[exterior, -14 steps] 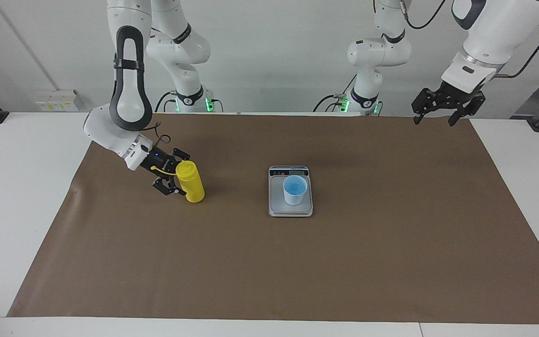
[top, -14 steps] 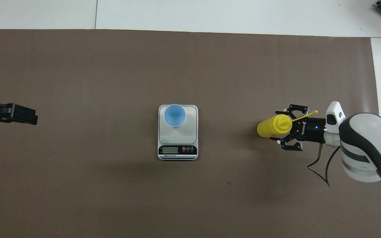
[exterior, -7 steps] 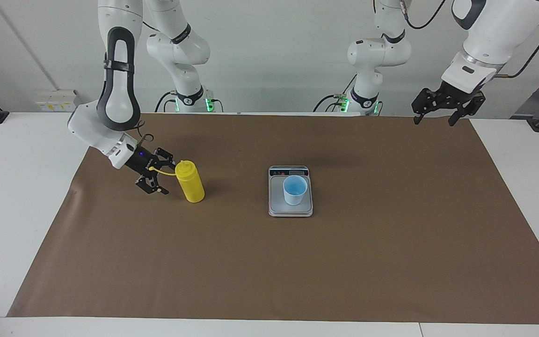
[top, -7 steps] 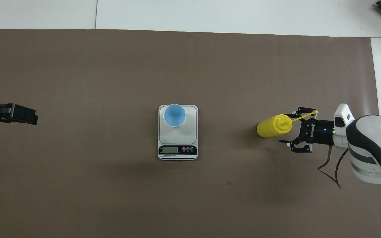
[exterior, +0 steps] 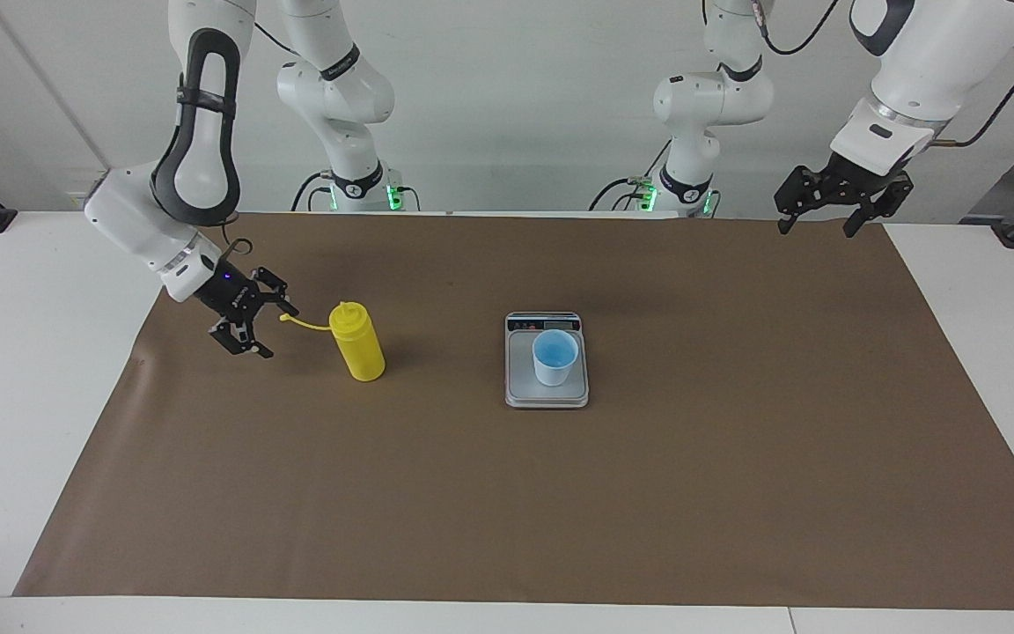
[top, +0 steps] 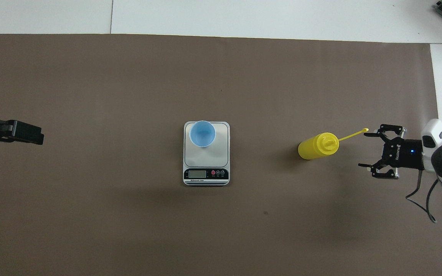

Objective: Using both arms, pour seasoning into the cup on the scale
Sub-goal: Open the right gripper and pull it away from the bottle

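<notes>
The seasoning, a yellow squeeze bottle [exterior: 359,350] [top: 314,148], stands upright on the brown mat toward the right arm's end of the table. Its thin cap strap [exterior: 304,325] [top: 353,133] sticks out toward my right gripper [exterior: 281,335] [top: 367,150]. That gripper hangs low and open beside the bottle, a clear gap away, holding nothing. The light blue cup [exterior: 554,357] [top: 202,133] stands on the scale [exterior: 520,388] [top: 216,158] at the mat's middle. My left gripper [exterior: 816,231] [top: 33,136] waits open and empty, raised over the mat's edge at the left arm's end.
A brown mat [exterior: 560,502] [top: 129,222] covers most of the white table [exterior: 23,352] [top: 282,15]. The scale's dark display strip [top: 206,174] is on its short edge nearer the robots. Nothing else stands on the mat.
My right gripper has drawn back from around the bottle toward the right arm's end of the table, staying open. The bottle stays upright in place. The left arm has not moved.
</notes>
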Controlling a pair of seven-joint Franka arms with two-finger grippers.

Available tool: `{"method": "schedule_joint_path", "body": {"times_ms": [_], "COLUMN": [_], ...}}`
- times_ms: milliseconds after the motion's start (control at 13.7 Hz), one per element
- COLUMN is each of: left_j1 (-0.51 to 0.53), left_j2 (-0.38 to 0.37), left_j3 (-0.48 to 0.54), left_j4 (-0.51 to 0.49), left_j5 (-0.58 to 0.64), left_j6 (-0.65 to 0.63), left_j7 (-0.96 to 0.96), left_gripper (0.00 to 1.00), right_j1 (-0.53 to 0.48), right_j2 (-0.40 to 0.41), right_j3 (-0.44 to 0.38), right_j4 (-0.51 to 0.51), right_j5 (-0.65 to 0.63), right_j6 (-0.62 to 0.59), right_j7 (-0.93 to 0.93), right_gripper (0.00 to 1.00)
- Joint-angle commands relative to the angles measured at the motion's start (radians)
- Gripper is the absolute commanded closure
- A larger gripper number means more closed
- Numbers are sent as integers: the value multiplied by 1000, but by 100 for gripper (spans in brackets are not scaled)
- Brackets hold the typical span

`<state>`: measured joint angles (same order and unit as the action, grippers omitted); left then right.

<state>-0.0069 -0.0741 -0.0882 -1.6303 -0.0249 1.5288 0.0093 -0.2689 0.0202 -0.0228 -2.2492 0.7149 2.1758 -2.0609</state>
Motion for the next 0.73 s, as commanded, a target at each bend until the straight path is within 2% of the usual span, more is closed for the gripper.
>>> {"method": "schedule_joint_path", "body": {"times_ms": [0,291,655], "left_j1": [12,12,12], "left_j2": [-26,-26,-26], "left_j3": [-5,-5,-5], "left_j4": [-26,-26,-26], "left_j5": [14,14,14], "left_j6": [-2,-2,-2], "left_j7": [15,15,15], "left_gripper": [0,0,0], "right_j1": [-16,-15,2], "right_j2": [-52,-126,-144], "right_j3": [4,6,15], "right_j4": [11,17,98], "right_j5": [-77,-213,-357], "right_j6": [-28,-53,-132], "right_j7": [80,287,574], "right_gripper": [0,0,0]}}
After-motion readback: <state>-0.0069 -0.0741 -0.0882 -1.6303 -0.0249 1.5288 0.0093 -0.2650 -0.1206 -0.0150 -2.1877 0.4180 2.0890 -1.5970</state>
